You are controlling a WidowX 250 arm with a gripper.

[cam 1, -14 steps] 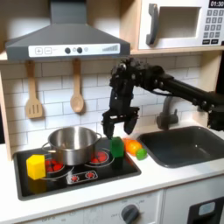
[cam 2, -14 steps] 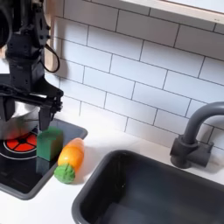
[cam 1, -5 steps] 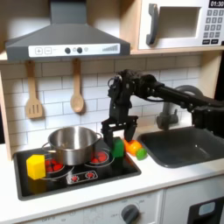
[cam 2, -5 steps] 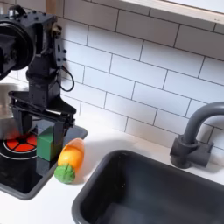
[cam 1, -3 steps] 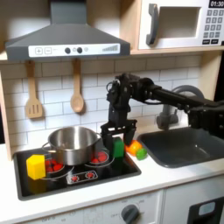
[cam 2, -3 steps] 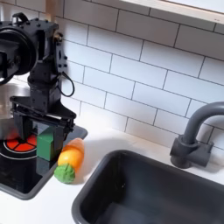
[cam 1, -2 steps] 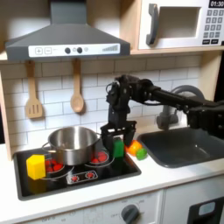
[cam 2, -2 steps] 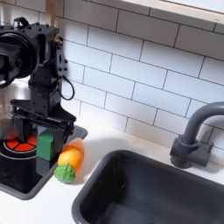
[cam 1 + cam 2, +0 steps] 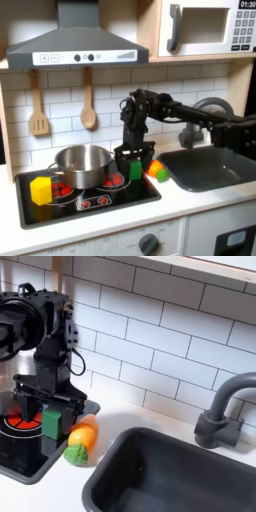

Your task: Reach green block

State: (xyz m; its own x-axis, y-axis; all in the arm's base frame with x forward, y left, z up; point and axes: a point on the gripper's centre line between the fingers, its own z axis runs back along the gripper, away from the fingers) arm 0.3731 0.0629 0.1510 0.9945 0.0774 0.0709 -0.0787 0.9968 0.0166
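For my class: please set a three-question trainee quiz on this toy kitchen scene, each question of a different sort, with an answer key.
1. True or false: the tool has its fingers on either side of the green block on the stovetop.
2. In the first exterior view, which object sits farthest left on the stovetop? A) steel pot B) yellow cube C) carrot toy
3. Fill in: in the second exterior view, the carrot toy lies between the stovetop and the ____.

Key: 1 true; 2 B; 3 sink
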